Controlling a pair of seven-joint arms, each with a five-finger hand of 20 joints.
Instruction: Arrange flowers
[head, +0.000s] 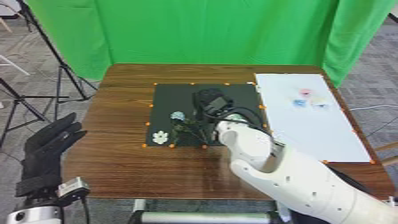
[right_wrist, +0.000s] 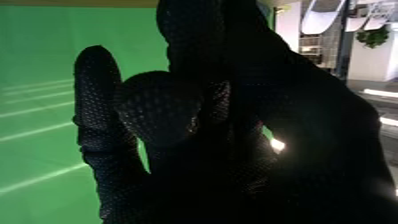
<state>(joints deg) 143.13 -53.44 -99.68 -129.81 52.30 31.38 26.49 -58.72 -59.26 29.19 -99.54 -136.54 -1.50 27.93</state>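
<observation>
Over the black mat (head: 200, 90), my right hand (head: 211, 102) reaches in from the lower right, and its glove (right_wrist: 178, 165) is close up in the right wrist view. No flower can be made out in its grasp. A pale blue flower (head: 178, 116) lies on the mat beside the hand, with dark green leaves (head: 185, 131) below it, partly hidden near the wrist. Close to the mat's lower left corner is a white flower shape (head: 161, 137). My left hand (head: 55, 142) is open beyond the table's left edge.
A white sheet (head: 311, 132) on the table's right side bears a pink blossom (head: 306, 92), a bluish one and a whitish one (head: 299, 103). Orange markers edge the mat and sheet. A green curtain (head: 213, 35) hangs behind the brown table (head: 115, 170); tripod legs stand at the left.
</observation>
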